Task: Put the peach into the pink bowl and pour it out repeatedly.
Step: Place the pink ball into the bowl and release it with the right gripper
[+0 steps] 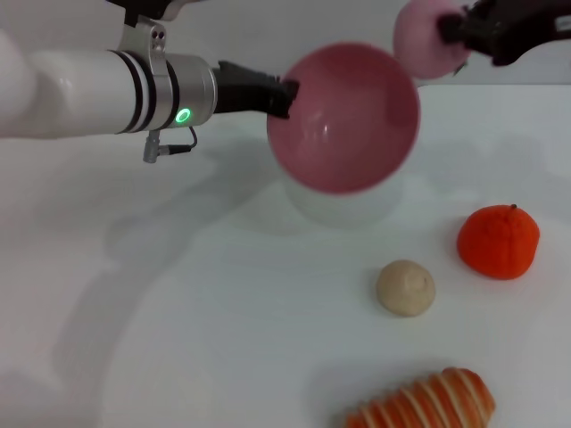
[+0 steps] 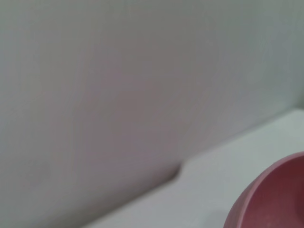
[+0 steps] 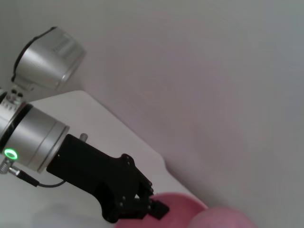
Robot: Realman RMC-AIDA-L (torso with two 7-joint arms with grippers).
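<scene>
Pink plastic, tilted and held off the table (image 1: 178,339): the bowl (image 1: 343,120) hangs in the air with its mouth turned toward the head camera, its rim pinched on the robot's left side by the left gripper (image 1: 287,95), whose dark fingers are closed over the edge. The bowl looks empty. The peach (image 1: 426,40) is not in it; it sits higher and to the robot's right, just past the bowl's upper right rim, clamped in the right gripper (image 1: 455,34), whose jaws close on its right flank. So the peach lies up and to the right of the bowl's opening, nearly touching the rim or just apart from it; I cannot tell which. By my judgement the next move turns on that offset: the right arm must carry the peach left and down over the mouth, or the bowl must level beneath it, before release.
</scene>
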